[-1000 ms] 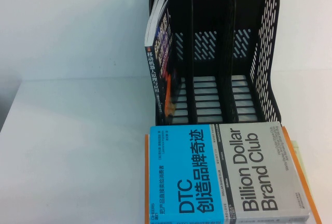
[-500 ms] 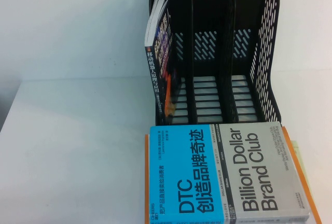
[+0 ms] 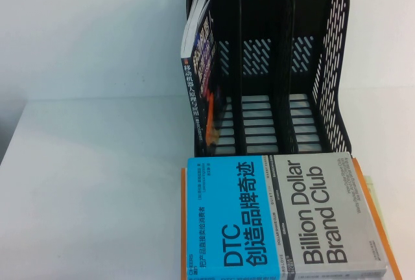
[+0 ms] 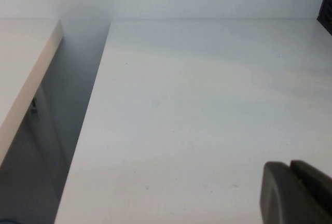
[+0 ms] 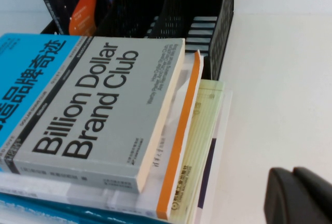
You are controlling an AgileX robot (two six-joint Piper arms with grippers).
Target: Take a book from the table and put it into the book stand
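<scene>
Navy book [image 3: 198, 79] standing in the leftmost slot of the book stand [image 3: 332, 66], spine toward the near side, leaning a little with its top against the left wall. Bottom edge apparently down on the ribbed base, though partly hidden by the slot. Middle and right slots empty. Looks like job done, by this reading.

Left gripper [image 4: 293, 182] nowhere in the high view; over bare table [image 3: 91, 183] on the left, well apart from the stand. Claw seemingly closed, two dark pads pressed together, nothing between them.

Right gripper [image 5: 295, 187] also missing from the high view; near the right side of the book pile, above bare tabletop. Same story there: closed, so far as can be judged, and holding nothing.

"Billion Dollar Brand Club" book [image 3: 292, 218] flat on top of the pile just in front of the stand, over an orange-edged book [image 5: 179, 146] and a pale green one [image 5: 199, 146]. Untouched, and not the one wanted.

For finishing cleanly: keep both arms low and away from the stand, no sweeping across its open front. Avoid nudging the pile, sitting just beside the rack's near edge and able to push it. Check the lean: if sliding outward, press the top of the spine gently farther into the slot rather than regripping. Otherwise leave alone.
</scene>
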